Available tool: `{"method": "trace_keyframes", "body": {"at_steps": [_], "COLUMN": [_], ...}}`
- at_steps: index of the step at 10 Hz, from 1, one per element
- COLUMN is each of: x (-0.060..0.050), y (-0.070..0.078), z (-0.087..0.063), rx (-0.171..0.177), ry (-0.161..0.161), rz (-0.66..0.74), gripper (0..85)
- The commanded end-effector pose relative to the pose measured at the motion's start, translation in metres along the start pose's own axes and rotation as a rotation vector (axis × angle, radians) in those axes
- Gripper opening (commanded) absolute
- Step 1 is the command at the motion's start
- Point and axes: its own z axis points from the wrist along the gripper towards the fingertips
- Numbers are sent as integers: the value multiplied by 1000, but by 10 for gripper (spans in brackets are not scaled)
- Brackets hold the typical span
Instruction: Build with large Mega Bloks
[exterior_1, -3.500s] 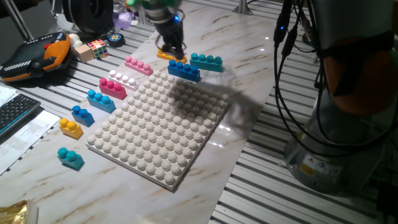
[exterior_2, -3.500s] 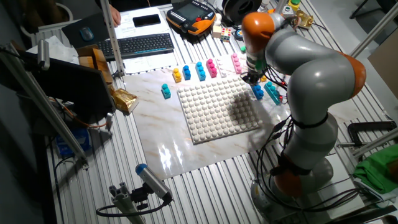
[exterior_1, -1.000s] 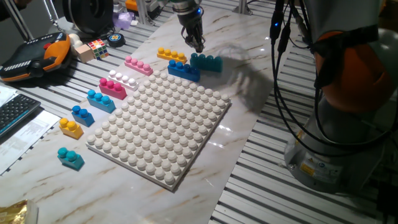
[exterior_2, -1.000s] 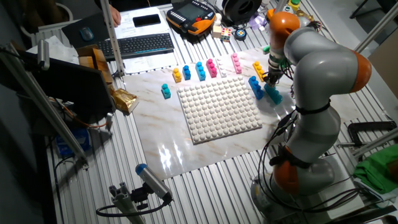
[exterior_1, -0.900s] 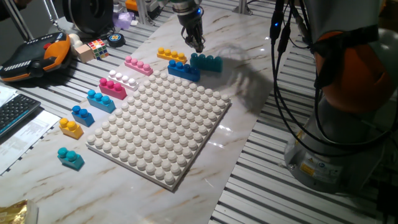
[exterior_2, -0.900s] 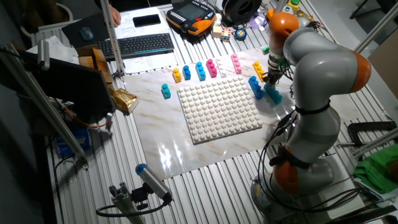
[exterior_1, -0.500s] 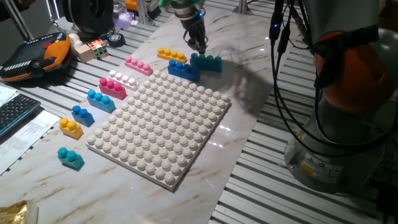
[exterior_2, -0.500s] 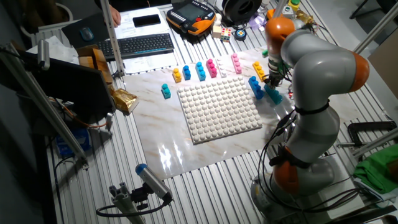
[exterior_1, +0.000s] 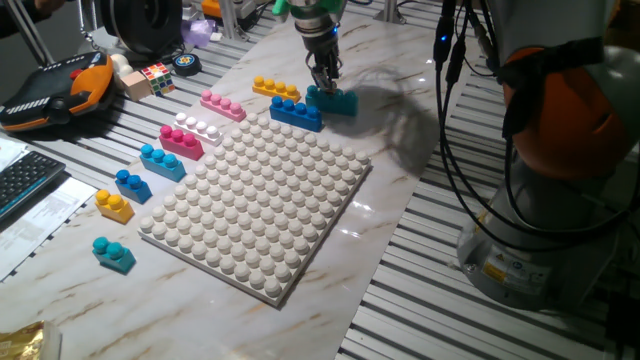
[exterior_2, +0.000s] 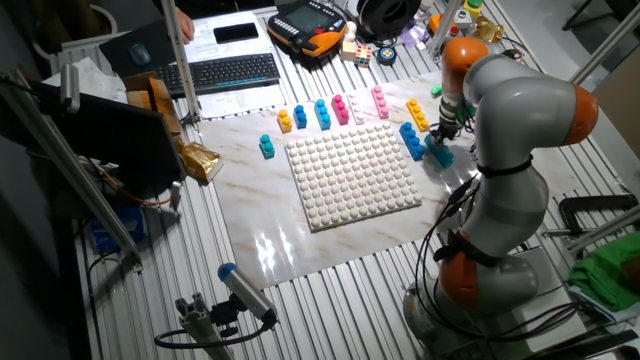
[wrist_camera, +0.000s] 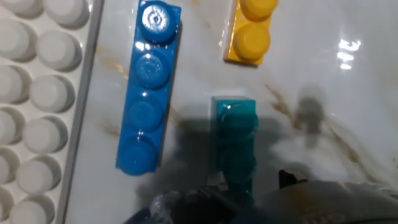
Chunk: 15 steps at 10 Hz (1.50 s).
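Note:
My gripper (exterior_1: 325, 84) stands low over the near end of a teal four-stud brick (exterior_1: 336, 100) at the far edge of the white baseplate (exterior_1: 255, 205). In the hand view the teal brick (wrist_camera: 233, 140) runs down between my fingers (wrist_camera: 180, 202), which sit on either side of it and look open. It rests on the table. A blue four-stud brick (wrist_camera: 148, 87) lies beside it, a yellow brick (wrist_camera: 249, 28) beyond. From the other fixed view my gripper (exterior_2: 441, 135) is over the teal brick (exterior_2: 438, 152).
More bricks line the baseplate's left side: pink (exterior_1: 222, 105), white (exterior_1: 198, 127), magenta (exterior_1: 181, 141), light blue (exterior_1: 162, 161), small blue (exterior_1: 132, 184), yellow (exterior_1: 114, 205), teal (exterior_1: 114, 254). A puzzle cube (exterior_1: 155, 78), teach pendant (exterior_1: 55, 90) and keyboard (exterior_1: 20, 180) sit left.
My gripper moved right from the yellow brick to the teal brick and came down onto its end. No brick has moved.

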Motion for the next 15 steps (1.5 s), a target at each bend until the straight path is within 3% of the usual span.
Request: {"method": "trace_keyframes", "body": {"at_steps": [1, 2, 7, 14, 15], "x": [-1, -1, 0, 1, 0], "y": [1, 3, 3, 2, 3], "z": [1, 1, 13, 20, 20], "rx": [-5, -21, -30, -59, -68], "ry": [-3, -4, -26, -48, -53], "rz": [-1, 2, 8, 10, 6], "gripper": [493, 493, 483, 203, 90]}}
